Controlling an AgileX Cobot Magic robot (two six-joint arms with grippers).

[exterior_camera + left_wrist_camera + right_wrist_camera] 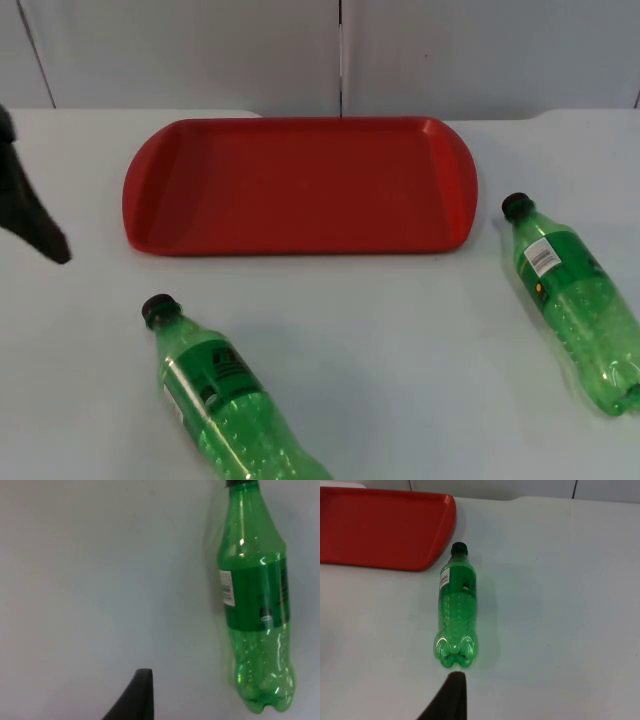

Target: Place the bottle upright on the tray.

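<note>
Two green bottles [215, 390] [575, 300] flat beside red tray [300, 185]

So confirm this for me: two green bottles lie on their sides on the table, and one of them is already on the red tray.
Not quite. Both green bottles lie on their sides, but neither is on the red tray. The top view shows the left bottle on the white table in front of the tray, and the right bottle beside the tray's right end.

A: Supporting surface?
B: Flat white table top [400, 330], ending at a grey partition wall [200, 50].

A: Items lying directly on it?
B: One shallow red plastic tray [300, 185], near the wall. Two green transparent plastic bottles with dark caps, both on their sides: the left bottle [220, 395] [255, 605] before the tray, the right bottle [575, 300] [456, 607] beside the tray's right end.
</note>
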